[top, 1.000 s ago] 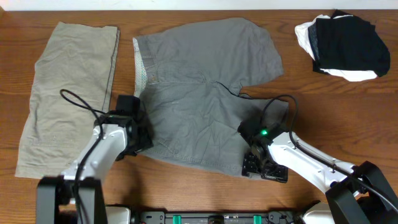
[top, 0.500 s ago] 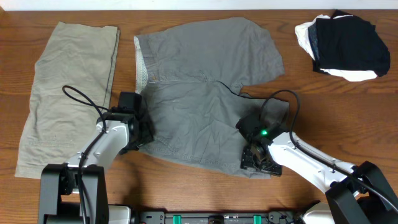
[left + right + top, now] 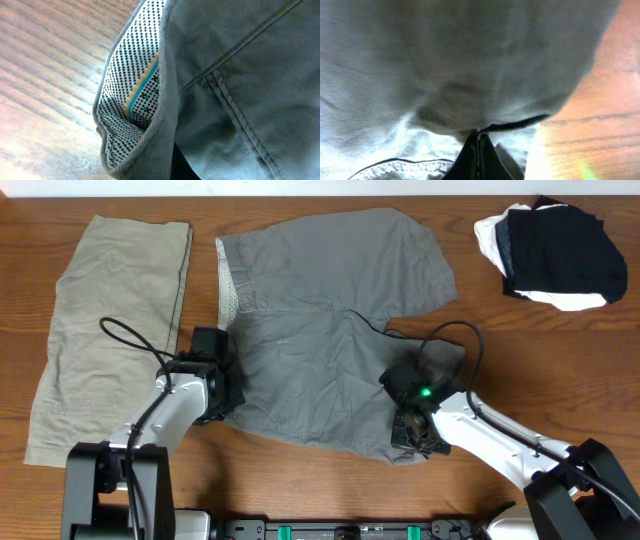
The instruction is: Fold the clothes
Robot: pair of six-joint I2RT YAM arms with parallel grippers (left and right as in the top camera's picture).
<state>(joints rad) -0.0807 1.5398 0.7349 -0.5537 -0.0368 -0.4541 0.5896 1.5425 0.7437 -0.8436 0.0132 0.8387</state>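
From overhead, one pair of grey shorts (image 3: 330, 330) is lying spread out in the middle of the wooden table (image 3: 300, 480), its waistband pointing left. One khaki garment (image 3: 105, 330) is lying flat to its left, and one pile of black and white clothes (image 3: 555, 255) is sitting at the far right corner. Two arms are reaching in. The left claw (image 3: 218, 385) is sitting at the near corner of the waistband, and the right claw (image 3: 408, 435) is sitting on the near hem of one leg.

In the left wrist view, the waistband of the shorts (image 3: 240, 75) is curling open and showing its dotted lining. Only one dark finger (image 3: 179, 167) is peeking out beneath the cloth, so I cannot tell how far this claw is open.

In the right wrist view, the right claw (image 3: 477, 150) is pressing its two fingers together, pinching the shorts (image 3: 460, 60) at the hem, with the cloth bunching above it.
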